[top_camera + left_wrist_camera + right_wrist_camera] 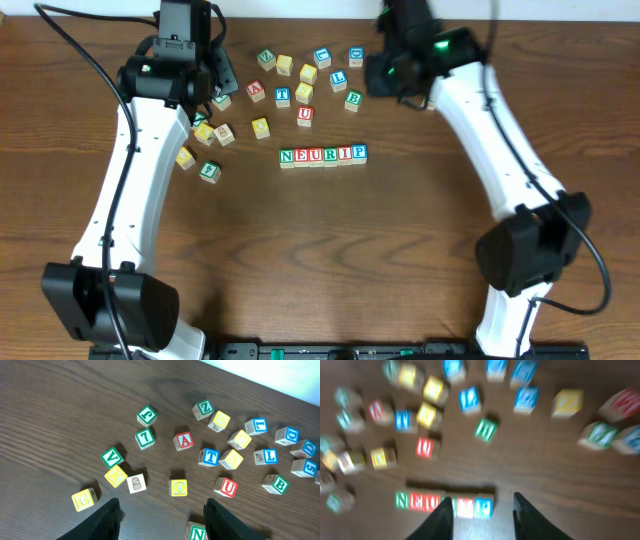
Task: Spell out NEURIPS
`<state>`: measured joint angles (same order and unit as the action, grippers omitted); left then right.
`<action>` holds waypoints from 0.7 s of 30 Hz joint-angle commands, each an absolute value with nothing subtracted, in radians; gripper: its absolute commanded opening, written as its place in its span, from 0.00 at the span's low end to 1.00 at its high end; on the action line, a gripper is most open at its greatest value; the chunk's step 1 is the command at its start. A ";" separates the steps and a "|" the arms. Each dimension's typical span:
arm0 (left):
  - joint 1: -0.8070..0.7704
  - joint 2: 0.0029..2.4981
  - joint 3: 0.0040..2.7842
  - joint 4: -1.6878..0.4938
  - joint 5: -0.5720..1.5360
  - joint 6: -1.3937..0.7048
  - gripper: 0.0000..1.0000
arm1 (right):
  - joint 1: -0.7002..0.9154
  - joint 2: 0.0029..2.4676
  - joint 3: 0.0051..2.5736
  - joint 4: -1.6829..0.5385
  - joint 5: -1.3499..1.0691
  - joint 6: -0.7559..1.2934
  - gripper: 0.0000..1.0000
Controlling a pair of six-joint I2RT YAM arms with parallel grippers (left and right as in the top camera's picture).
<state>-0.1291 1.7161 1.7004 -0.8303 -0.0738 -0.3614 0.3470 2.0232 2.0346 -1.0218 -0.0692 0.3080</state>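
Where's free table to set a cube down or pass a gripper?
Free: the wide table stretch below the letter row; also the strip right of the P cube. Crowded: loose cubes above the row, and more at its left by the left gripper.

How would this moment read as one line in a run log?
row: N-E-U-R-I-P laid, one cube short | left tool: open, empty, above loose cubes | right tool: open, empty, view blurred
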 commanded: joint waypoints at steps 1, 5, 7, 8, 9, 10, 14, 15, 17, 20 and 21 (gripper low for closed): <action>-0.128 1.724 1.705 -0.833 -0.072 -0.348 0.53 | 0.333 2.045 2.031 -1.006 -0.059 0.330 0.38; -0.128 1.725 1.705 -0.833 -0.072 -0.348 0.53 | 0.332 2.047 2.031 -0.994 -0.058 0.329 0.41; -0.128 1.726 1.705 -0.833 -0.072 -0.348 0.53 | 0.333 2.047 2.031 -0.994 -0.057 0.329 0.43; -0.128 1.726 1.705 -0.833 -0.072 -0.348 0.53 | 0.334 2.047 2.031 -0.994 -0.057 0.329 0.43; -0.128 1.727 1.705 -0.833 -0.071 -0.348 0.53 | 0.334 2.047 2.031 -0.995 -0.056 0.329 0.44; -0.128 1.728 1.705 -0.834 -0.071 -0.348 0.53 | 0.334 2.047 2.031 -0.996 -0.055 0.329 0.45; -0.128 1.729 1.705 -0.842 -0.071 -0.348 0.53 | 0.334 2.047 2.031 -1.002 -0.055 0.329 0.47; -0.129 1.731 1.705 -0.844 -0.070 -0.348 0.53 | 0.334 2.047 2.031 -1.002 -0.055 0.329 0.47; -0.130 1.739 1.705 -0.844 -0.052 -0.339 0.53 | 0.334 2.047 2.031 -1.007 -0.055 0.329 0.49; -0.130 1.764 1.705 -0.846 -0.033 -0.321 0.53 | 0.334 2.047 2.031 -1.013 -0.055 0.329 0.50; -0.130 1.775 1.705 -0.848 -0.034 -0.321 0.53 | 0.334 2.047 2.031 -1.014 -0.055 0.329 0.50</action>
